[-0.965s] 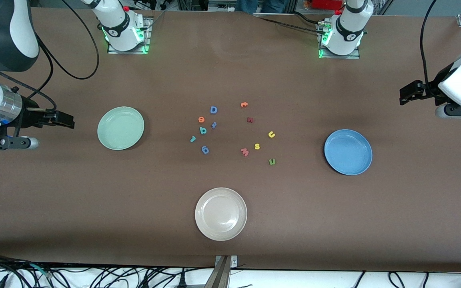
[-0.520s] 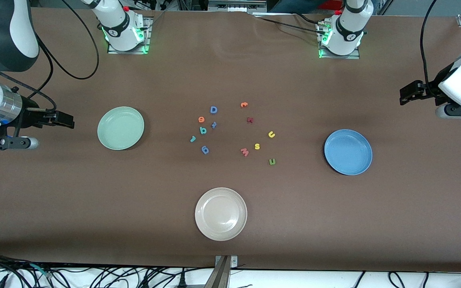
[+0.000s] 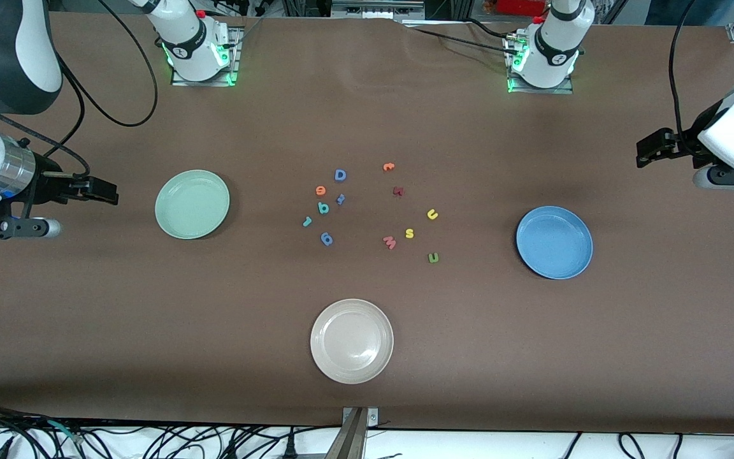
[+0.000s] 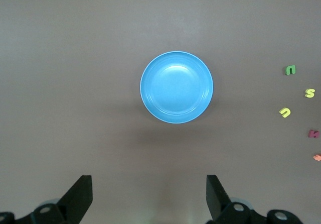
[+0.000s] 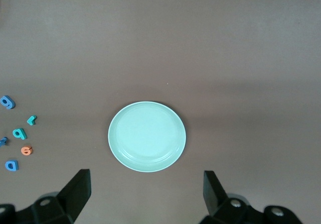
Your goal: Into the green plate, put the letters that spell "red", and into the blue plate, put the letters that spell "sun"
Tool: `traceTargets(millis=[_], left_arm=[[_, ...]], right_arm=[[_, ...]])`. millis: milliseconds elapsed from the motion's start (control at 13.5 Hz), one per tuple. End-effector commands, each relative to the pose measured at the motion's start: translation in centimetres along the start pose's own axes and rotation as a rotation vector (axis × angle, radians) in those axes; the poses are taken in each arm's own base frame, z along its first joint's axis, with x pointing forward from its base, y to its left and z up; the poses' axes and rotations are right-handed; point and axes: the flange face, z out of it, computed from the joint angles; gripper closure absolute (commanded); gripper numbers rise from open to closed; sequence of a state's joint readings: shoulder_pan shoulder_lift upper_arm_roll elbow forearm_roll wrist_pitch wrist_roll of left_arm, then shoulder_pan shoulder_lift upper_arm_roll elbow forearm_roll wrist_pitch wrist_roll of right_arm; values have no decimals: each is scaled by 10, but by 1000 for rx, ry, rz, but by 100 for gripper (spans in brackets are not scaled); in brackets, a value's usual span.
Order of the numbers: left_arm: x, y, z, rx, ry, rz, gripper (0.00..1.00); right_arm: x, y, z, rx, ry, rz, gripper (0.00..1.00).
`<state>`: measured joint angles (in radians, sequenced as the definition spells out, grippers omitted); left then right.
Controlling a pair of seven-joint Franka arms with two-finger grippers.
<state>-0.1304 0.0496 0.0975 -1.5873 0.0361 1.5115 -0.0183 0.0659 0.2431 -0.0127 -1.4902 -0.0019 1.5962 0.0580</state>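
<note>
Brown matte tabletop (image 3: 532,357), plain, faint creases near the arms' bases. Cables run along the edge nearest the front camera; metal framing shows past the bases.

Green plate (image 3: 192,204) toward the right arm's end, nothing in it. Blue plate (image 3: 554,242) toward the left arm's end, nothing in it. Beige plate (image 3: 352,341) between them, nearer the front camera.

Foam letters scattered mid-table, between the green and blue plates, none touching a plate. On the green plate's side: teal "r" (image 3: 307,221), orange "e" (image 3: 321,190), teal "d" (image 3: 323,207), with blue capital "D" (image 3: 340,174), a small blue letter (image 3: 341,199) and another blue letter (image 3: 327,239) among them. On the blue plate's side: yellow "s" (image 3: 410,233), yellow "u" (image 3: 432,214), green "n" (image 3: 432,257), plus pink "w" (image 3: 390,242), dark red letter (image 3: 398,190) and orange "t"-like letter (image 3: 388,167).

Right hand (image 5: 145,194) waits in the air above the tabletop at its own end, fingers spread, holding nothing; green plate lies in its wrist view. Left hand (image 4: 149,196) waits likewise at its end, fingers spread, unloaded, blue plate in its wrist view.
</note>
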Motion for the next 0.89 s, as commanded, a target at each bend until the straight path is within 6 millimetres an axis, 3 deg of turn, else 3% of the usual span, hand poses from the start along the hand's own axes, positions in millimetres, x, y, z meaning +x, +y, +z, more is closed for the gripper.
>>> traceTargets(millis=[0,817], left_arm=[[5,-3,-6,-6,13,14,0],[7,1,-6,-4,21,19,0]], right_arm=[[-4,3,-2,-12,-2,1,1],[-4,3,-2,-12,-2,1,1]])
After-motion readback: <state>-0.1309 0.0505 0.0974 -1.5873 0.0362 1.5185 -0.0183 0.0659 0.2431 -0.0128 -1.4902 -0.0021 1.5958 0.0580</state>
